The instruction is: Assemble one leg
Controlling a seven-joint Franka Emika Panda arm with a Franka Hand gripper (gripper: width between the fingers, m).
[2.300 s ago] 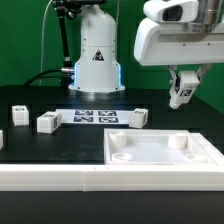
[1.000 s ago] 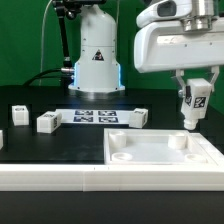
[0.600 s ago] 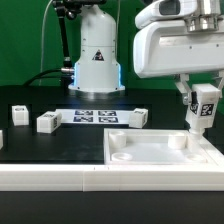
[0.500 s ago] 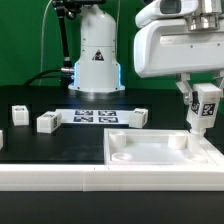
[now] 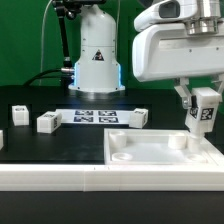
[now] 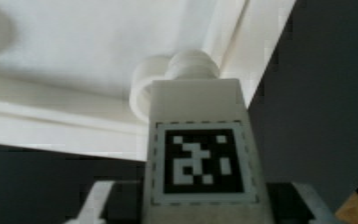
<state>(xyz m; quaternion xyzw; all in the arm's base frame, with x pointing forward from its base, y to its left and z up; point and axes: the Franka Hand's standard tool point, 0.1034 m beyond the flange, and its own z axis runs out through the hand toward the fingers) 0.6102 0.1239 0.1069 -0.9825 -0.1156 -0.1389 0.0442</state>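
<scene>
While the fingers [image 6: 105,205] grip the leg [image 5: 203,110] upright above the panel [image 5: 150,168], near its corner socket [image 5: 180,141] (seemingly not yet over it), lowering now could strike the rim; the leg might twist.

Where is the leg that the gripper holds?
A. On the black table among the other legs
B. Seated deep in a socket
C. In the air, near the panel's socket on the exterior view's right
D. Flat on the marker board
C: the gripper is shut on the leg, which hangs above the panel, close to its socket.
</scene>
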